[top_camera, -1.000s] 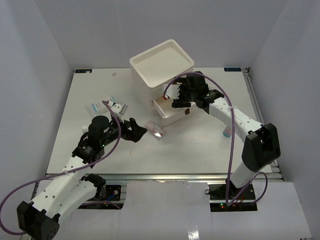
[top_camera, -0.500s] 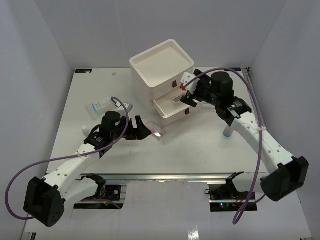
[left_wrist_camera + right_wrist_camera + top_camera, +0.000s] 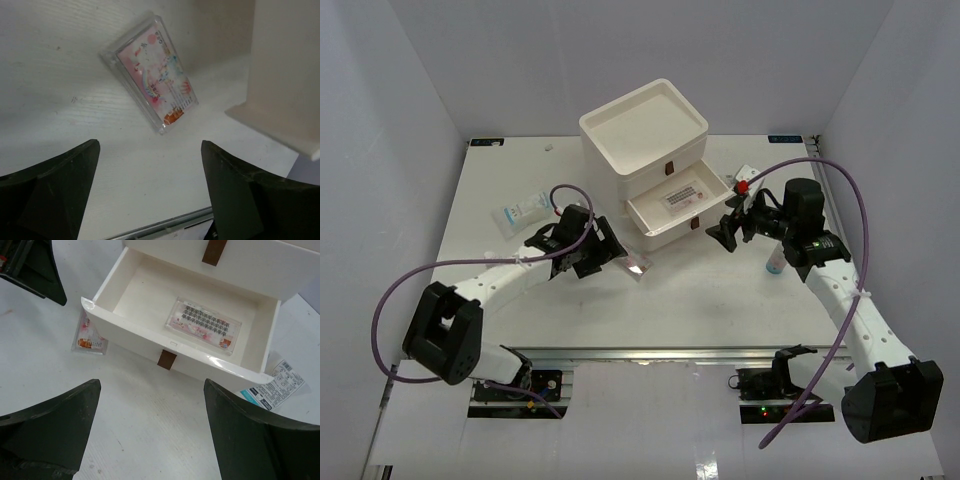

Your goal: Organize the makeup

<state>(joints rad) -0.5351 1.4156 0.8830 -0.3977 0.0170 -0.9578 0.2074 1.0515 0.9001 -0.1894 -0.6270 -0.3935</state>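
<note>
A flat clear case with pink inside lies on the table in front of the cream drawer box. My left gripper hovers open just left of it. In the left wrist view the case lies ahead of the spread fingers, apart from them. The box's lower drawer stands pulled out, and a second clear case lies flat inside it. My right gripper is open and empty, to the right of the drawer front.
A small white-and-blue bottle stands on the table under my right forearm. A clear packet lies at the left. Another white-and-blue packet shows beside the drawer's right end. Grey walls close in on three sides.
My right gripper has drawn back from the drawer toward the right, uncovering the case inside. My left gripper has moved down and right, close to the case on the table.
</note>
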